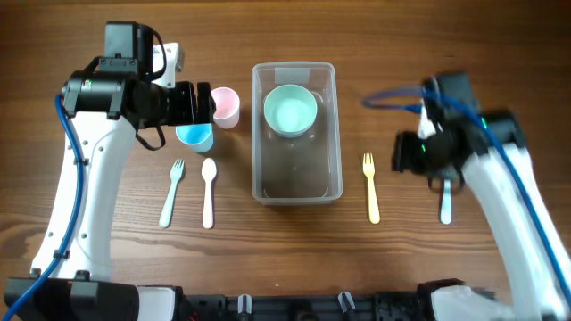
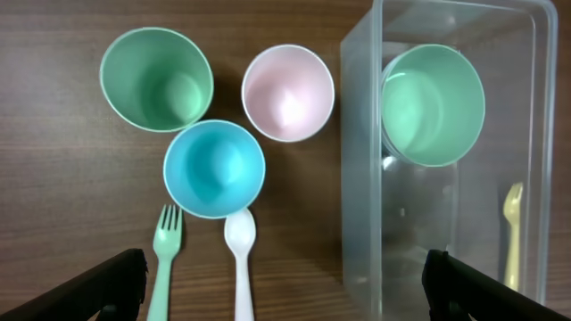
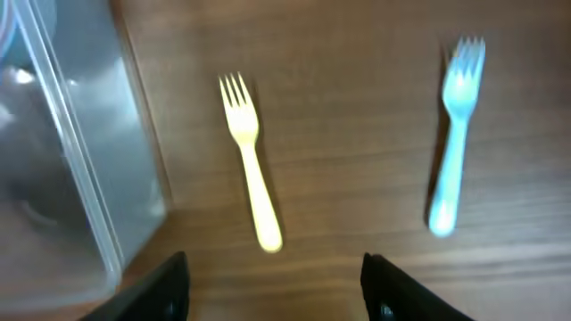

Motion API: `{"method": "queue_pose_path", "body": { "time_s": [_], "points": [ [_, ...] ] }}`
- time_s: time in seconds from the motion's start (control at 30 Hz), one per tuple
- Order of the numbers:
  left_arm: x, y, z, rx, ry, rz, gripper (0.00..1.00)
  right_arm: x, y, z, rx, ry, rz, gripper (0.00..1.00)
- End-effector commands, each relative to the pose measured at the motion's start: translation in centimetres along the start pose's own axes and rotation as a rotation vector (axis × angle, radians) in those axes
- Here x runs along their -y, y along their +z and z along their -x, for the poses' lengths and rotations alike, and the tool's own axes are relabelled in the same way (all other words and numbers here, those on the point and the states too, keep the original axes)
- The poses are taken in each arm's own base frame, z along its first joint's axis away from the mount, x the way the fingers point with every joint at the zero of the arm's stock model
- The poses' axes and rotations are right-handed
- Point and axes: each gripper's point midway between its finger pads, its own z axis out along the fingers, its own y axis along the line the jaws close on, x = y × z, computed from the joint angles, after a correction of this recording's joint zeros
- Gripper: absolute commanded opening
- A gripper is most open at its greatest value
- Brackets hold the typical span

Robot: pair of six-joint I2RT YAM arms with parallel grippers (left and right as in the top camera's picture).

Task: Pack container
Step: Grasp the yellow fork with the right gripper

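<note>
With a green bowl (image 1: 291,110) in the container (image 1: 296,178) at centre frame, the left gripper (image 2: 285,278) hangs spread above the cups (image 2: 214,168), and the right gripper (image 3: 277,285), blurred, seems spread over the yellow fork (image 3: 252,160), its likely next pinch.

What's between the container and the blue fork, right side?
The yellow fork, lying apart from both the container and the blue fork. Clearest in the right wrist view.

Container (image 2: 357,178) clear, glossy plastic; table (image 2: 53,178) matt grained wood; pink cup (image 2: 288,92) smooth plastic.
</note>
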Motion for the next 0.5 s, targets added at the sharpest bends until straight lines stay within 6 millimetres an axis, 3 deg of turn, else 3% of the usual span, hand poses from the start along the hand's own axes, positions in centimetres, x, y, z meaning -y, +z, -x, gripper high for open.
{"method": "queue_pose_path", "body": {
  "time_s": [0.0,0.13,0.33,0.4,0.47],
  "points": [
    [0.3,-0.3,0.4,0.013,0.025,-0.005,1.0,-0.6,2.5,-3.0,-0.006,0.03,0.093,0.58],
    [0.3,-0.3,0.4,0.013,0.026,-0.005,1.0,0.0,7.5,-5.4,-0.082,0.057,0.08,0.58],
    [0.3,-0.3,0.4,0.013,0.026,-0.005,1.0,-1.6,8.6,-4.6,-0.055,-0.002,0.134,0.56],
    [0.3,-0.3,0.4,0.013,0.026,-0.005,1.0,-2.8,9.9,-4.6,-0.069,-0.045,0.132,0.54],
    [0.3,-0.3,0.4,0.013,0.025,-0.005,1.0,-2.7,12.1,-4.9,-0.108,-0.056,0.063,0.53]
  ]
}}
